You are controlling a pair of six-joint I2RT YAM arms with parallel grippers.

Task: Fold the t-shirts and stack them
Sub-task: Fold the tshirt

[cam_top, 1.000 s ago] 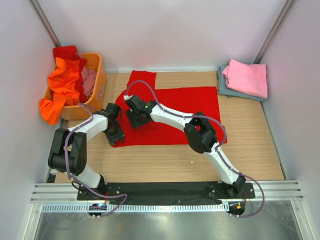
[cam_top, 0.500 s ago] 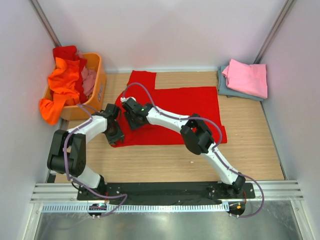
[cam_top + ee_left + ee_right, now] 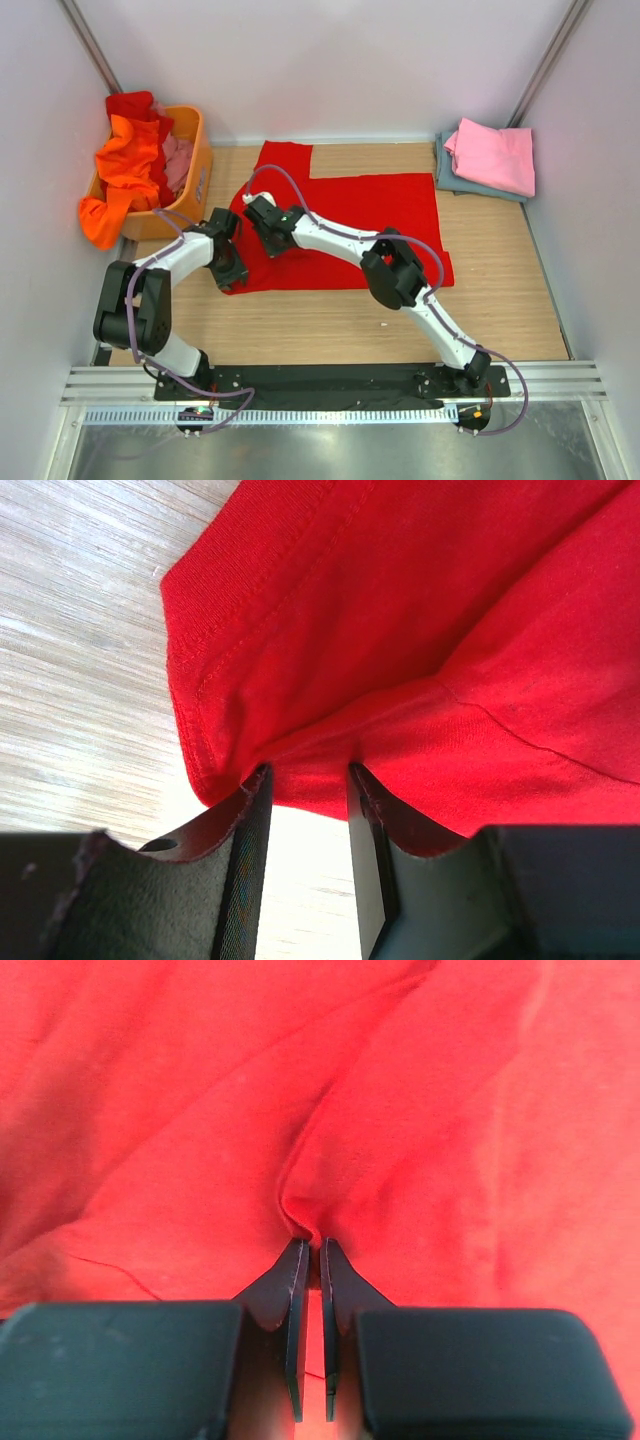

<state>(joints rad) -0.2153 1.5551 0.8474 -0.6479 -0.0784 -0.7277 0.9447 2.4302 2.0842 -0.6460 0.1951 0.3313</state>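
I see the red t-shirt spread flat on the table. My right gripper pinches a raised fold of it between nearly closed fingers. My left gripper, fingers narrowly apart, is at the hem but not yet holding it.

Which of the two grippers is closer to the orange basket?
Left. The left gripper is open at the red t-shirt's edge just below the orange basket; the right gripper pinches the shirt farther to the basket's right.
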